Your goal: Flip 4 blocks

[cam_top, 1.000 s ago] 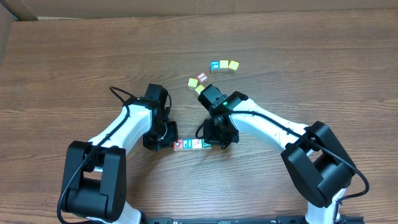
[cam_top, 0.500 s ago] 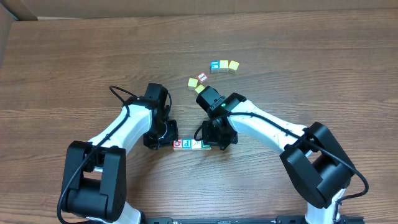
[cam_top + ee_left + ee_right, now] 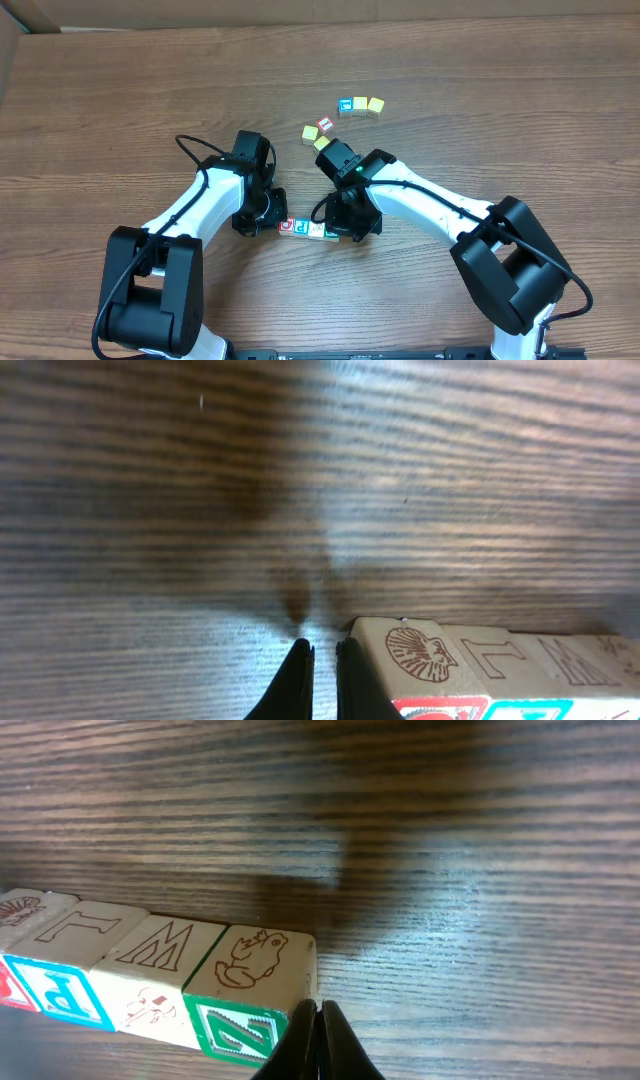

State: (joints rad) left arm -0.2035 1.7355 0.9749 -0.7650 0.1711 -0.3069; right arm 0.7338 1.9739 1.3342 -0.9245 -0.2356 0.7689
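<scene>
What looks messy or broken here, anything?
Nothing is broken or spilled. The four blocks sit in a tidy row, with the shut left gripper and right gripper at its ends. Only the spare cubes farther back lie scattered.

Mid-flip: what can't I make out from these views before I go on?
Overhead: the row of four small wooden letter cubes is too small to read; the right gripper partly covers its green end.
Left wrist: the cubes' coloured faces are cut off by the bottom edge beside the shut left gripper.
Right wrist: the red-framed wooden cube is cut off by the left edge; the pale wooden cube's mark is too faint.
</scene>
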